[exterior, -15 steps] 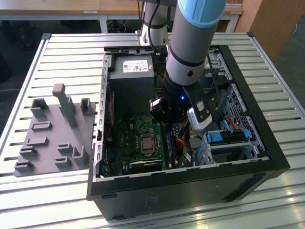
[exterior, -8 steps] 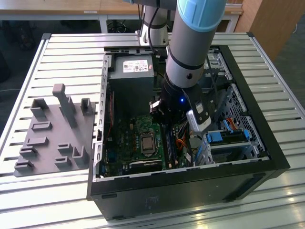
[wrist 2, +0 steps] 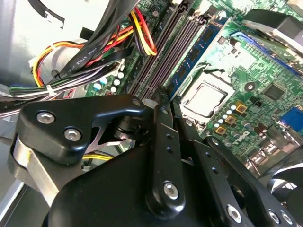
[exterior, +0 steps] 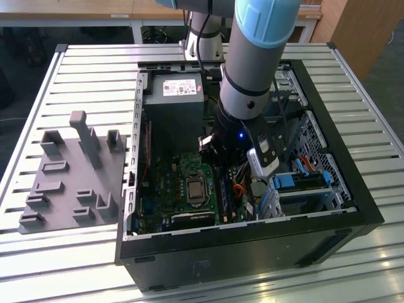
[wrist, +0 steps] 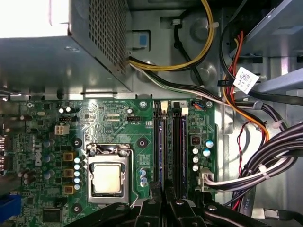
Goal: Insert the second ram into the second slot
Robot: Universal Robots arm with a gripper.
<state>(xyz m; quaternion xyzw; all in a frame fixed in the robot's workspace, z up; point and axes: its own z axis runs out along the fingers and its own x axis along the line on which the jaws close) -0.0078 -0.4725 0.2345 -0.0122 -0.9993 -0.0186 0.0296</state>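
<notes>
Now, going from the exterior view's left: a grey holder plate (exterior: 69,183) lies on the slatted table (exterior: 38,82), then the open computer case (exterior: 353,189), with my gripper (exterior: 230,158) down over the motherboard (exterior: 183,189) near the case's front edge. In the first wrist view my gripper (wrist: 165,201) sits over the memory slots (wrist: 170,146); its jaws are pinched narrow on the second ram (wrist 2: 163,97), whose thin edge stands between them. If it's tilted or off-line, I'd judge pressing could jam it or strain the slot latches.
</notes>
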